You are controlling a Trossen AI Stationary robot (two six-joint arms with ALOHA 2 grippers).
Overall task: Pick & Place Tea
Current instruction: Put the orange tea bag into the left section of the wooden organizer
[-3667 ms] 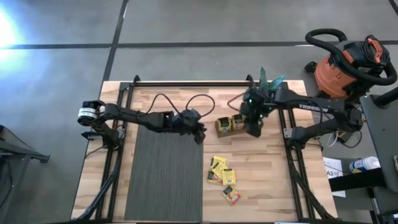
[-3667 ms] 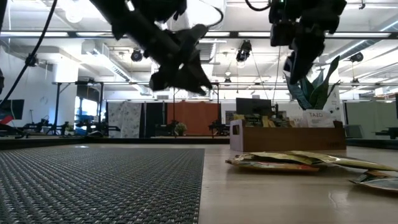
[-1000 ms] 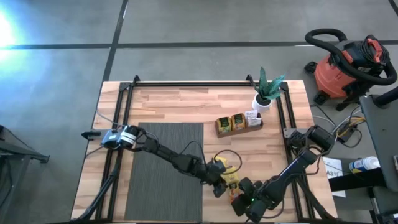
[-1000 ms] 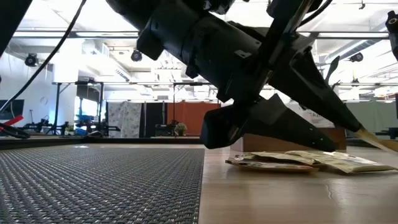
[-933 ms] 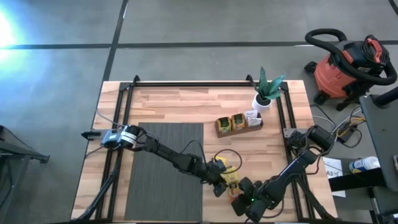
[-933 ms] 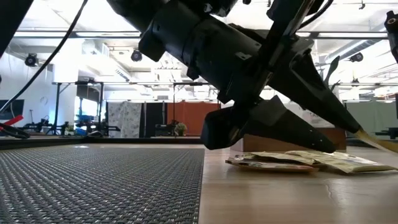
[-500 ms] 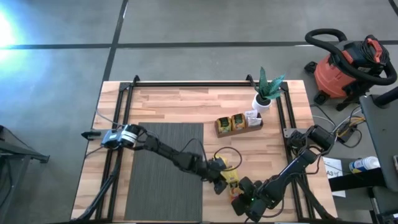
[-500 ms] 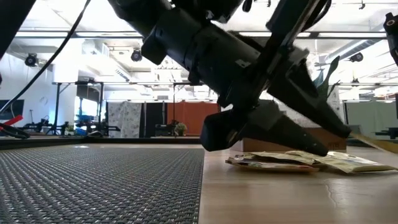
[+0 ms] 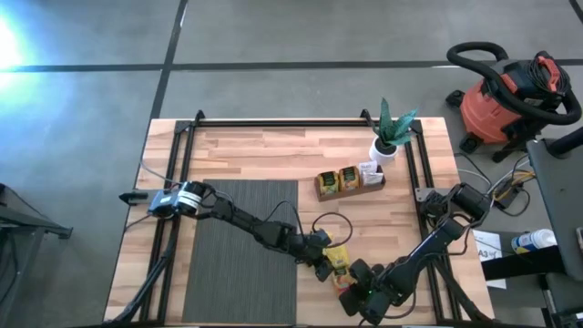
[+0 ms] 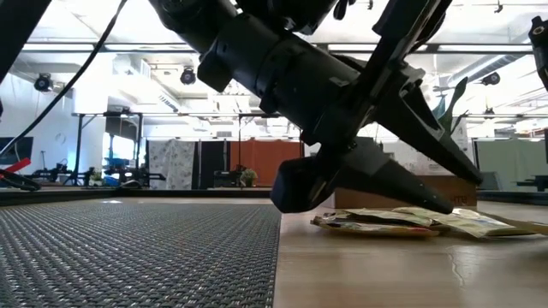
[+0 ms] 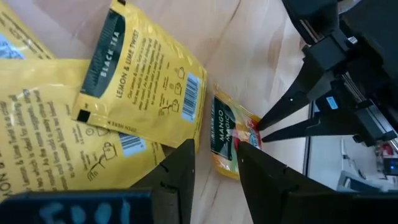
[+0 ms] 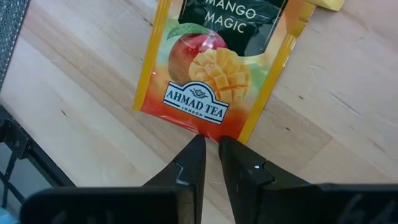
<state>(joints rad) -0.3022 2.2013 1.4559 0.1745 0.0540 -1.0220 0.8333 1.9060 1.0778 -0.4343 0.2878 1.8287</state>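
Wooden boards make up the table (image 9: 264, 150), and a dark ribbed mat (image 9: 232, 228) covers its lower left part in the high view. Toward the upper right of the table sits a small brown tray (image 9: 349, 181) with a little potted plant (image 9: 390, 132) just beside it. An orange shop vacuum (image 9: 510, 91) stands on the floor at the upper right of the frame.

Down at the lower middle of the table lies the tea (image 9: 335, 260), a small heap of flat packets. The left wrist view shows yellow lemon sachets (image 11: 143, 87) overlapping each other, with an orange mango sachet (image 12: 214, 68) next to them.

Both arms reach down to this heap. The left gripper (image 11: 214, 165) hangs over the yellow packets with its fingers a little apart, holding nothing. The right gripper (image 12: 210, 149) points at the lower edge of the mango sachet. Its fingers are close together with a thin gap, and I think the tips are gripping the packet's edge.
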